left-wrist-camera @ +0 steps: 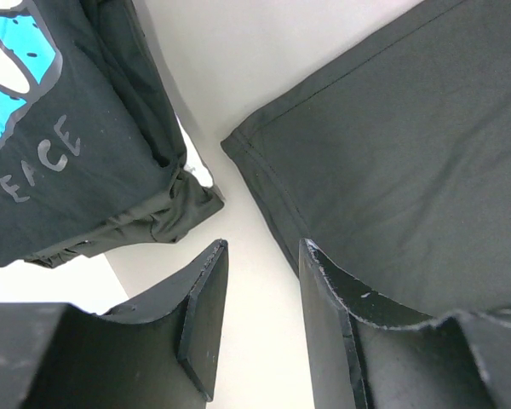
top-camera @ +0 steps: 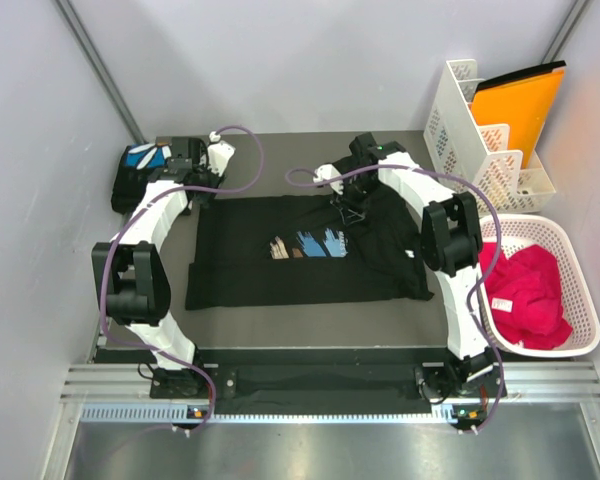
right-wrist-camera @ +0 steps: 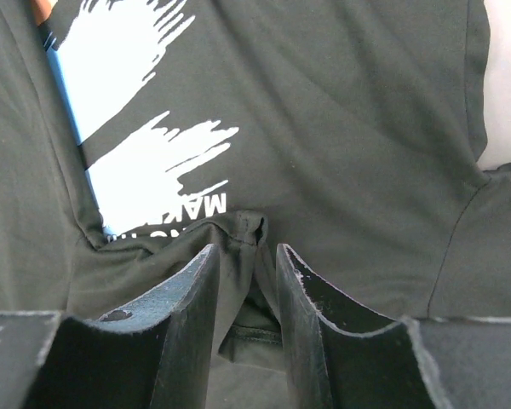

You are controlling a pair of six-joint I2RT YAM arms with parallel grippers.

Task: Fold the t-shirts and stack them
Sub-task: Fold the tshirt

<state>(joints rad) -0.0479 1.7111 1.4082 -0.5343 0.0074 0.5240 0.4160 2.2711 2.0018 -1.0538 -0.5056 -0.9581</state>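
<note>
Top external view, going left to right: the folded t-shirt (top-camera: 138, 170), the one with the blue print, sits just left of the left pincer (top-camera: 202, 160) at the far corner of the table (top-camera: 310, 325). On the left wrist cam that pincer (left-wrist-camera: 260, 256) is apart with only bare table between its fingers, nothing held. The folded t-shirt (left-wrist-camera: 68, 128) is just off its left finger and a hemmed corner of the spread t-shirt (left-wrist-camera: 392, 153) is just off its right one.

The spread t-shirt (top-camera: 280, 250) lies mostly flat, brush-stroke print up, between the two pincers, a bit rumpled on its right side. The right pincer (top-camera: 350, 212) is down on it just right of the print. The right wrist cam shows that pincer (right-wrist-camera: 243, 251) open around a little ridge of black cloth, white strokes ahead and to its left. Further right there's a white basket (top-camera: 580, 300) with red cloth (top-camera: 528, 290), not part of this.

My guess: we're mid-fold on shirt two, and the first one's done. The next move probably needs the right pincer to close on the cloth, and the left one to grab that corner so the cloth doesn't drag or bunch.
</note>
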